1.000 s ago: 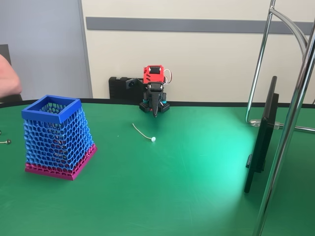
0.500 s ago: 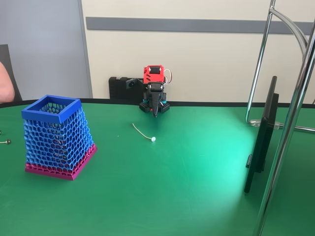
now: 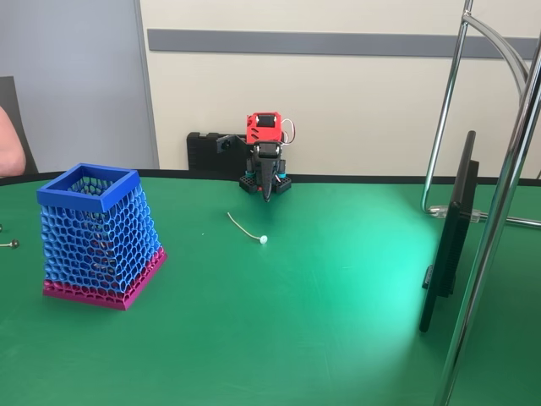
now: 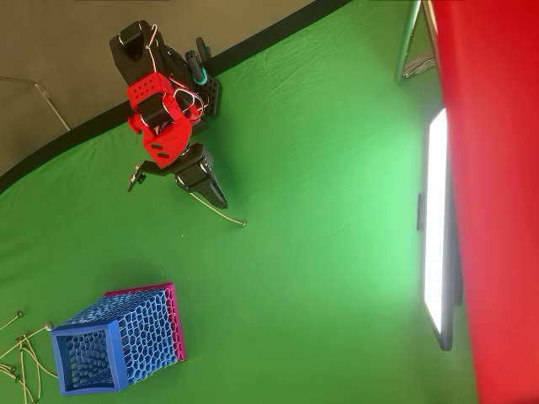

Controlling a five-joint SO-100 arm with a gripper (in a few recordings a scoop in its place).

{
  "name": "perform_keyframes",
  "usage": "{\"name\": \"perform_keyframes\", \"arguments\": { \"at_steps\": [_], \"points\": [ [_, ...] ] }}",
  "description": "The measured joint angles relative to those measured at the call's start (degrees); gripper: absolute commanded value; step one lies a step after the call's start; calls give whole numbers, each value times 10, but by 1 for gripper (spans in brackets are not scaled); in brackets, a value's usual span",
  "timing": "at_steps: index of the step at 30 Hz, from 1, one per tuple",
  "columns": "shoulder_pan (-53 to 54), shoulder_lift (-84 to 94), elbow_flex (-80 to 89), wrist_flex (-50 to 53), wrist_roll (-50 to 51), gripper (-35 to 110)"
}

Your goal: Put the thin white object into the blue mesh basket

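On the left of the green worktop (image 3: 321,321) in the fixed view stands the blue mesh basket (image 3: 100,235), upright on its magenta base band, its solid blue square rim open to the top. Through the honeycomb mesh and down through the rim in the overhead view (image 4: 118,341) nothing can be made out inside it. No writing or label is readable on the basket, the arm or anything else.

The thin white object (image 3: 246,228) lies flat on the worktop right of the basket and well apart from it, its small round ball at the nearer, right end. In the overhead view the stick (image 4: 222,213) runs from just under the end effector's tip out toward the open cloth.

The end effector (image 3: 267,180) hangs at the far edge of the worktop, pointing down, its dark fingers together in a narrow wedge and gripping nothing; its tip is just beyond the stick's far end.

A small dark round-headed pin (image 3: 12,244) lies at the left edge, beyond the basket. A dark monitor (image 3: 448,237) stands edge-on at the right.
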Motion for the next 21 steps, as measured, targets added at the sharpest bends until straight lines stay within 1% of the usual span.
{"name": "perform_keyframes", "arguments": {
  "at_steps": [5, 10, 21],
  "points": [
    [-3, 0, 0, 0, 0, 1],
    [1, -21, -1, -2, 25, 1],
    [7, -153, -77, 0, 84, 1]
  ]
}}
